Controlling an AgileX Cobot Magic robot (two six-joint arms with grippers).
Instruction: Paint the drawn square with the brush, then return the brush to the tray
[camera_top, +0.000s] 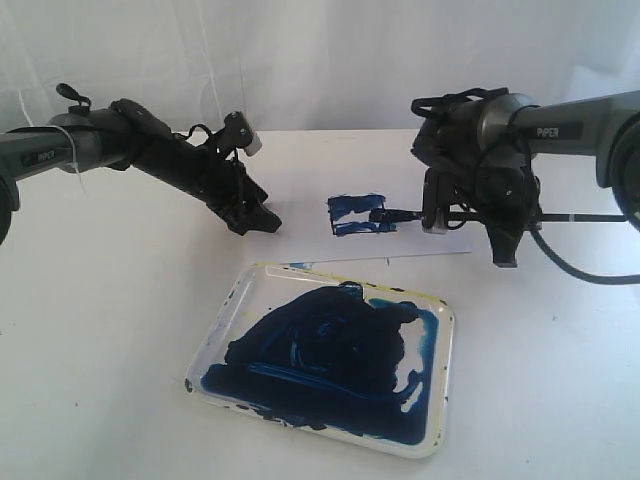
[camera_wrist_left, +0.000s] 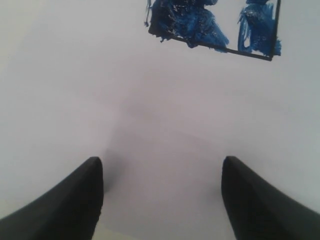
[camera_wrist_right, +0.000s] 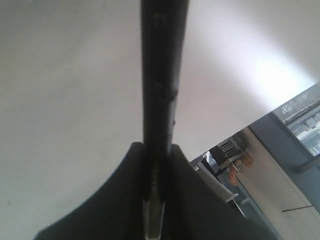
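The drawn square (camera_top: 358, 213) on the white paper is largely smeared dark blue, with a white gap in its middle. The brush (camera_top: 405, 214) lies nearly level, its stained tip at the square's right side and its black handle running out to the right. My right gripper (camera_top: 462, 216) is shut on the handle; in the right wrist view the handle (camera_wrist_right: 160, 75) runs straight out from the closed gripper (camera_wrist_right: 159, 150). My left gripper (camera_top: 255, 215) is open, low over the paper left of the square (camera_wrist_left: 215, 30), with nothing between its fingers (camera_wrist_left: 92, 200).
The white tray (camera_top: 438, 330), its floor covered in dark blue paint, sits in front of the paper sheet (camera_top: 420, 245) toward the near table edge. A white backdrop stands behind. Both arms reach in from the sides.
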